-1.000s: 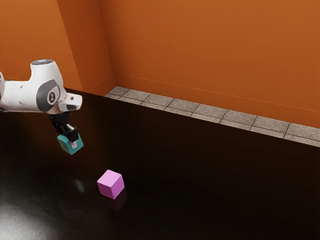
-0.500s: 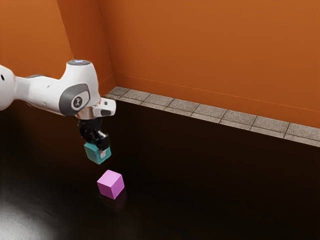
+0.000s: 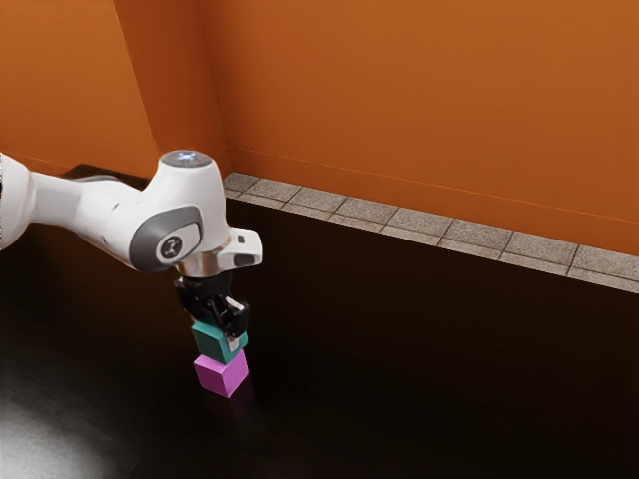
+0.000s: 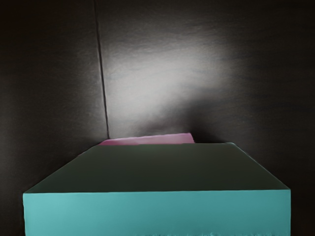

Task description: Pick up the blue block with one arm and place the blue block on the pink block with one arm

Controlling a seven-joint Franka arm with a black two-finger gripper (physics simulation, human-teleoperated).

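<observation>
The black two-finger gripper (image 3: 220, 325) points straight down and is pinching the blue block (image 3: 210, 345), a teal-blue cube, with a finger on each of two opposite sides. The fingers cover the upper part of the cube and leave its lower part showing.

At 6 o'clock from the gripper, directly under the held cube, is the pink block (image 3: 222, 375). In the exterior view the blue block's lower edge meets the pink block's top face with no gap visible. The two cubes are roughly lined up, with the blue one turned slightly against the pink one. I cannot tell whether the blue block's weight is already resting on the pink block.

In the wrist view the blue block (image 4: 157, 201) sits close under the hand. A thin strip of the pink block (image 4: 147, 139) peeks out past its far edge.

The white arm (image 3: 110, 222) reaches in from about 9 to 10 o'clock of the gripper, its wrist bent down over the stack.

The pink block stands on a glossy black table (image 3: 429, 379). In the wrist view the table (image 4: 236, 59) shows a pale patch of glare beyond the blocks and a thin dark seam (image 4: 101, 73) running away from them.

Behind the table, from about 12 to 3 o'clock of the gripper, runs a strip of grey tiled floor (image 3: 439, 228). Beyond it rise the orange walls (image 3: 429, 100), which meet in a corner near 12 o'clock.
</observation>
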